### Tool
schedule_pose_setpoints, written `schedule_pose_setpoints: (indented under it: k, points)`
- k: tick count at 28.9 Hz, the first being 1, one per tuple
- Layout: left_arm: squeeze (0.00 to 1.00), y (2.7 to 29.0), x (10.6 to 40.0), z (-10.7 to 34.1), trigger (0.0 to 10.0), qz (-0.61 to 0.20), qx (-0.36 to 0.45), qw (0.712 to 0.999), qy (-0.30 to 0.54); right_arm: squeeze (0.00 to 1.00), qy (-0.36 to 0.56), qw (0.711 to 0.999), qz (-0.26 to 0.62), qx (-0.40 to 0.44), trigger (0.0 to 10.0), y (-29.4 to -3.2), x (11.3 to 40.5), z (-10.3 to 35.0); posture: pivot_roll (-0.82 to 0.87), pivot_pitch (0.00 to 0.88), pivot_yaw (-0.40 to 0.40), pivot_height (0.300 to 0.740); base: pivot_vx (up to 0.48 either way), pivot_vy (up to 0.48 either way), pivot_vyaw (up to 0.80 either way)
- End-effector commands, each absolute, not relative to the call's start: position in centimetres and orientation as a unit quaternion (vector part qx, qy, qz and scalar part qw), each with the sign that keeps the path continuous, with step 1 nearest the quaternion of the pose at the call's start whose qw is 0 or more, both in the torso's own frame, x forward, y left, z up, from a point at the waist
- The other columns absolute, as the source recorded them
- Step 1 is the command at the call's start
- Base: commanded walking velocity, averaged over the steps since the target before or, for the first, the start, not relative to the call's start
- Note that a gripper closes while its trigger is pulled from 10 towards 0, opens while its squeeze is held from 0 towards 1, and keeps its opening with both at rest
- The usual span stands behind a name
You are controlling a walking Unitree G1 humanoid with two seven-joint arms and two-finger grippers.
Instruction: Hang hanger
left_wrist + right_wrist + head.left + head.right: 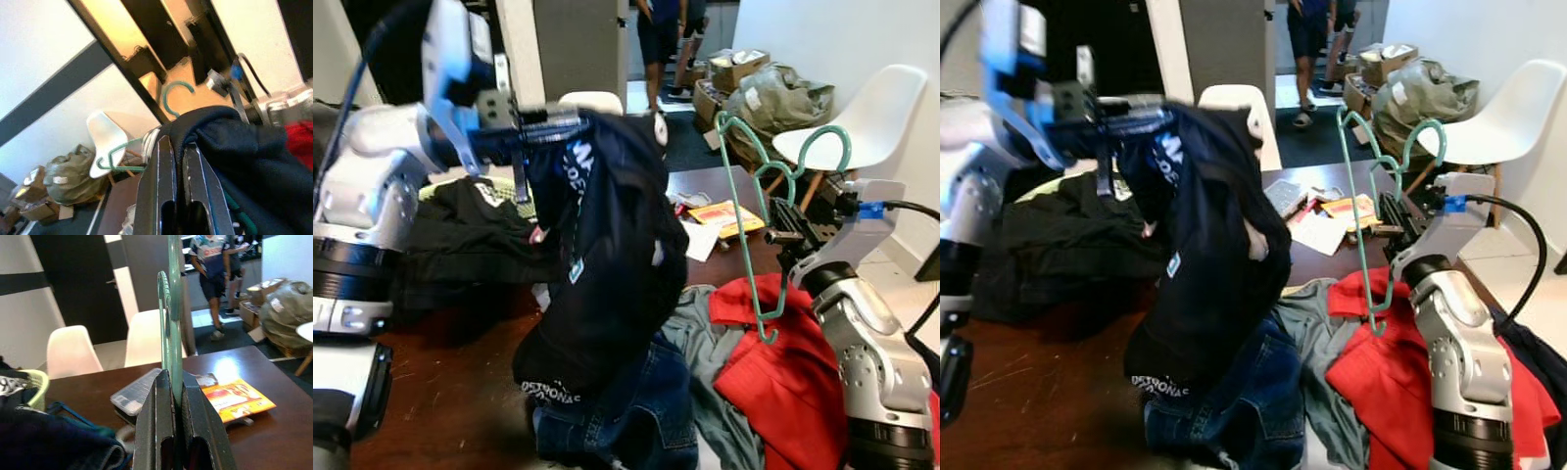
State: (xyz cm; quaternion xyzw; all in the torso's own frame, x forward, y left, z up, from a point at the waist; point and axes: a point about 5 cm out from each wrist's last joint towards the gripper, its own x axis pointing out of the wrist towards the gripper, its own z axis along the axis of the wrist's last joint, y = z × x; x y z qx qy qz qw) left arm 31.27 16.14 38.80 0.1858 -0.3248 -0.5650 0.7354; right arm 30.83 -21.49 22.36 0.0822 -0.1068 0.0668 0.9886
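- The left gripper point(540, 127), raised high over the dark wooden table point(440, 392), has its jaws closed on the bunched top of a dark navy printed garment point(607, 255), which hangs down to the clothes pile below.
- The right gripper point(781, 233), near the table's right edge, has its jaws pinched on the thin teal wire hanger point(744, 211), held on its side with its hook to the right, just beside the lifted garment and clear of the table.
- The step in hand appears to be bringing hanger and garment together; the next move likely calls for threading the hanger's shoulder into the garment's opening while the left arm keeps the cloth spread.
- Counted: one hanger, one lifted garment; on the table a red garment point(783, 372), blue jeans point(636, 421), a grey garment point(700, 328) and a black heap point(460, 235).
- Two white moulded chairs point(73, 352) stand behind the table, a third point(871, 127) on the right; a person point(215, 264) walks beyond.
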Motion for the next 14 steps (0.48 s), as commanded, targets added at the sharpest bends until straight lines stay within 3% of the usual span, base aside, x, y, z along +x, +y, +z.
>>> schedule_pose_setpoints:
  k: [1, 5, 6, 7, 9, 10, 11, 12, 13, 14]
  points:
    - [0.00, 17.2, 30.1, 42.1, 1.5, -0.539, 0.165, 0.735, -0.377, 0.00, -0.115, 0.986, 0.079, 0.086, 10.0, -20.8, 31.3, 22.6, -0.04, 0.000, 0.022, 0.740, 0.000, 0.000, 0.00]
    - [0.00, 17.7, 29.6, 43.7, 1.5, -0.524, 0.144, 0.737, -0.401, 0.00, -0.117, 0.986, 0.081, 0.088, 10.0, -20.6, 31.4, 22.7, -0.03, 0.000, 0.022, 0.740, 0.000, 0.000, 0.00]
    - [0.00, 18.4, 29.1, 45.2, 0.9, -0.499, 0.107, 0.747, -0.427, 0.00, -0.118, 0.986, 0.082, 0.089, 10.0, -20.6, 31.6, 22.6, -0.03, 0.000, 0.020, 0.740, 0.000, 0.000, 0.00]
    - [0.00, 19.6, 29.9, 45.2, 0.9, -0.435, 0.093, 0.788, -0.425, 0.00, -0.117, 0.986, 0.082, 0.091, 10.0, -20.5, 31.6, 22.5, -0.02, 0.000, 0.022, 0.740, 0.000, 0.000, 0.00]
    - [0.00, 19.6, 29.9, 45.2, 0.9, -0.435, 0.093, 0.788, -0.425, 0.00, -0.117, 0.986, 0.082, 0.091, 10.0, -20.5, 31.6, 22.5, -0.02, 0.000, 0.022, 0.740, 0.000, 0.000, 0.00]
    - [0.00, 20.5, 30.5, 45.1, 0.8, -0.388, 0.086, 0.815, -0.421, 0.00, -0.117, 0.985, 0.082, 0.092, 10.0, -20.5, 31.7, 22.4, -0.02, 0.000, 0.022, 0.740, 0.000, 0.000, 0.00]
    - [0.00, 20.5, 30.5, 45.1, 0.8, -0.388, 0.086, 0.815, -0.421, 0.00, -0.117, 0.985, 0.082, 0.092, 10.0, -20.5, 31.7, 22.4, -0.02, 0.000, 0.022, 0.740, 0.000, 0.000, 0.00]
    - [0.00, 21.2, 31.3, 43.6, 0.9, -0.360, 0.068, 0.843, -0.394, 0.00, -0.116, 0.985, 0.083, 0.093, 10.0, -20.4, 31.7, 22.2, -0.01, 0.000, 0.023, 0.740, 0.000, 0.000, 0.00]
    - [0.00, 21.2, 31.3, 43.6, 0.9, -0.360, 0.068, 0.843, -0.394, 0.00, -0.116, 0.985, 0.083, 0.093, 10.0, -20.4, 31.7, 22.2, -0.01, 0.000, 0.023, 0.740, 0.000, 0.000, 0.00]
    - [0.00, 21.4, 32.1, 40.9, 1.2, -0.353, 0.070, 0.866, -0.348, 0.00, -0.115, 0.986, 0.083, 0.093, 10.0, -20.3, 31.7, 22.0, -0.02, 0.000, 0.025, 0.740, 0.000, 0.000, 0.00]
